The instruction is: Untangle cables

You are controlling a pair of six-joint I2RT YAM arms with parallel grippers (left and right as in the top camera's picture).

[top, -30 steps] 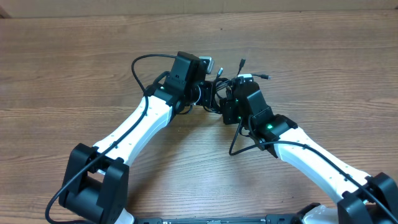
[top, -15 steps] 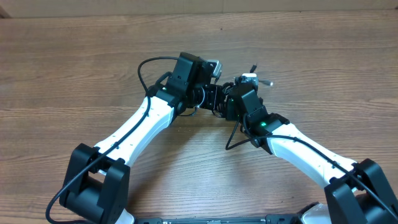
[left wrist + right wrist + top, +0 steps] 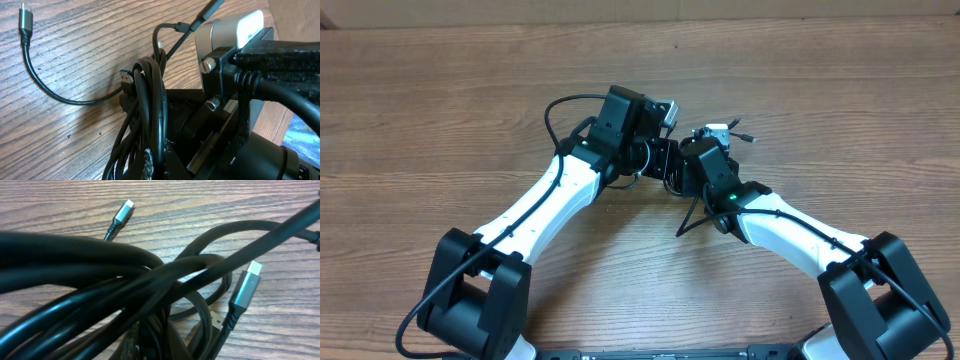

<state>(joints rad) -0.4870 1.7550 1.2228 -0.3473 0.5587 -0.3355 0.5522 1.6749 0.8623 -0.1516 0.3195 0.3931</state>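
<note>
The cables point(image 3: 672, 163) are a bunch of thin black cords squeezed between my two grippers at the table's middle. My left gripper point(image 3: 658, 152) is shut on the bunch; in the left wrist view the cords point(image 3: 149, 107) run up out of its jaws point(image 3: 152, 167). One cord curves left to a grey plug tip point(image 3: 25, 16). My right gripper point(image 3: 686, 168) is shut on the same bunch; in its wrist view thick loops point(image 3: 100, 275) fill the frame above its jaws point(image 3: 165, 342). Two silver plug tips point(image 3: 246, 284) point(image 3: 122, 212) stick out above the wood.
The wooden table point(image 3: 440, 110) extends all around. Two cord ends with plugs point(image 3: 744, 132) stick out to the right of the right wrist camera point(image 3: 712, 132). The right wrist camera housing point(image 3: 232, 47) sits very close in front of my left gripper.
My right arm has moved down. The loose plug ends have shifted with it. My left arm has moved slightly right.
</note>
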